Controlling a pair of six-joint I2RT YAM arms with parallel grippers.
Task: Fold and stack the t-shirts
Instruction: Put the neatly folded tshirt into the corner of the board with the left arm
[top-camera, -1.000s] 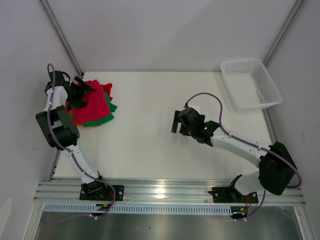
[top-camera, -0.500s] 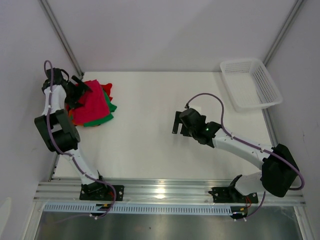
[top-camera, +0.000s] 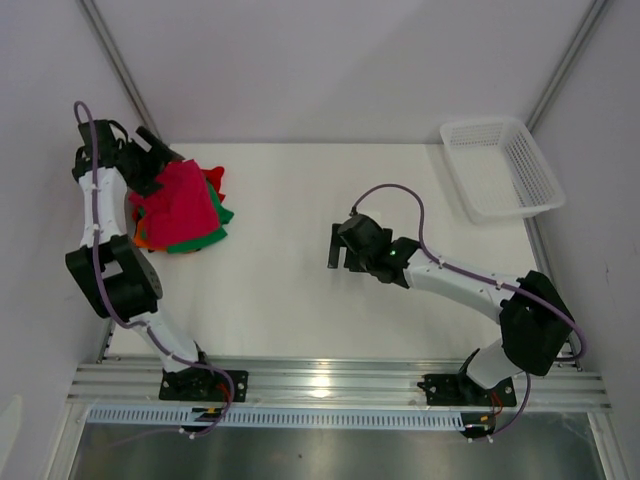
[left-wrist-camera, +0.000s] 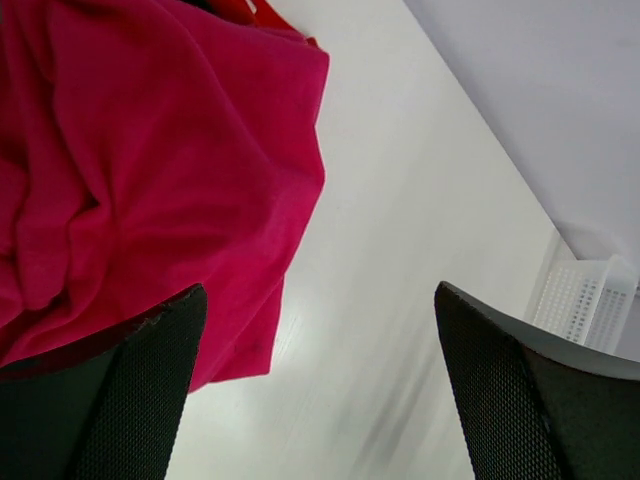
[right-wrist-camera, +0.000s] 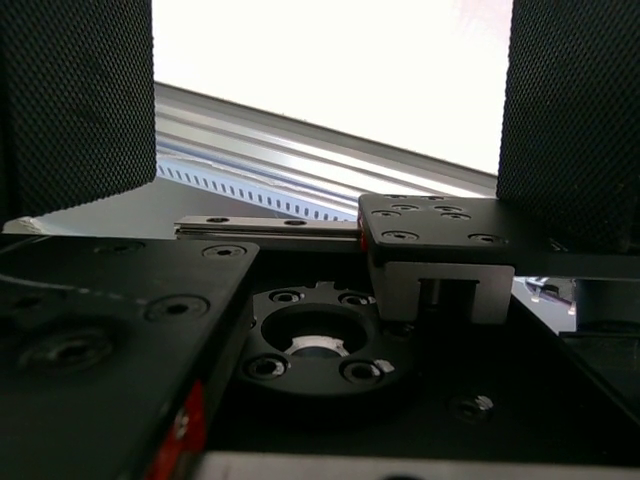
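The t-shirts (top-camera: 180, 212) lie in a loose pile at the table's back left corner. A crimson one (top-camera: 185, 198) is on top, with green (top-camera: 224, 213) and orange (top-camera: 143, 240) edges showing under it. My left gripper (top-camera: 152, 160) hangs open just behind the pile's back left edge. In the left wrist view the crimson shirt (left-wrist-camera: 150, 170) fills the left side, and the open left gripper (left-wrist-camera: 320, 290) has part of the shirt and bare table between its fingers. My right gripper (top-camera: 340, 246) is open over the middle of the table, and nothing is between the fingers of the right gripper (right-wrist-camera: 330, 90).
A white mesh basket (top-camera: 500, 165) stands at the back right corner and also shows as a small basket (left-wrist-camera: 582, 298) in the left wrist view. Slanted frame posts rise at both back corners. An aluminium rail (top-camera: 330, 385) runs along the near edge.
My left gripper has moved from over the pile back and to the left, still open. The right gripper has shifted a little to the left.
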